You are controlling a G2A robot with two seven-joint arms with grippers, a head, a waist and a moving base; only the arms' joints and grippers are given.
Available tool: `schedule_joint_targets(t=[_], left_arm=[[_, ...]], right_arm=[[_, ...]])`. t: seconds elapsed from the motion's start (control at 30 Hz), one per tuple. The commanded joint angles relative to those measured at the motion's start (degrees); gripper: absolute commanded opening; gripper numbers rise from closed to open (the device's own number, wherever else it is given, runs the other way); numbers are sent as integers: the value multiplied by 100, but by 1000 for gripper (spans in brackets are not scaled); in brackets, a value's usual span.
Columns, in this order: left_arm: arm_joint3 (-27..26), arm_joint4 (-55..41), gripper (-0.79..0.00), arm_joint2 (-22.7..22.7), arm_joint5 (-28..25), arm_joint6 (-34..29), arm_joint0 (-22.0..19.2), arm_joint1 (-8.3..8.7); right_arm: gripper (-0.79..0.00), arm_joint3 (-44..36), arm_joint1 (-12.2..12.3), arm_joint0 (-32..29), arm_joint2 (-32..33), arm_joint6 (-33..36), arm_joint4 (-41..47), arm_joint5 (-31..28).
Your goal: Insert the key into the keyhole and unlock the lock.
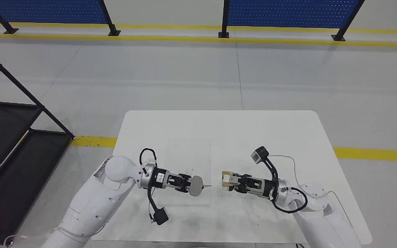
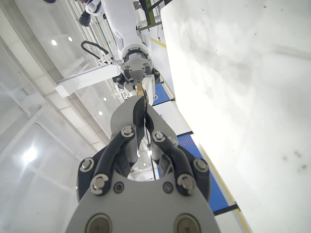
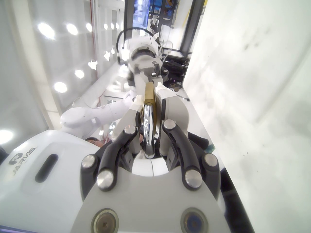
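Key (image 1: 207, 185): the left gripper (image 1: 196, 185) is pinching it tight between closed fingers above the white table (image 1: 279, 136). Its long axis is lying level and its tip is pointing across at the lock (image 1: 227, 178), still a clear gap away. Lock: the right gripper (image 1: 232, 181) is clamping its shackle, with the brass body sticking out past the fingertips and the base facing the key.

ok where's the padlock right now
The brass padlock is clamped in the right gripper, over the near middle of the white table in the top view, facing the key that the left gripper points at it.
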Motion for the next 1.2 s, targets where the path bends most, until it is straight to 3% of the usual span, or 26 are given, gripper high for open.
schedule_joint_targets(t=[0.0,0.2,1.17], left_arm=[[73,67,-785,16,285,-192,-40,-7],[65,214,-785,165,352,-559,-140,-26],[-115,615,-785,317,687,-952,-137,17]], right_arm=[[-785,0,0,0,0,0,0,0],[-785,0,0,0,0,0,0,0],[-785,-134,-11,82,-232,-471,-289,335]])
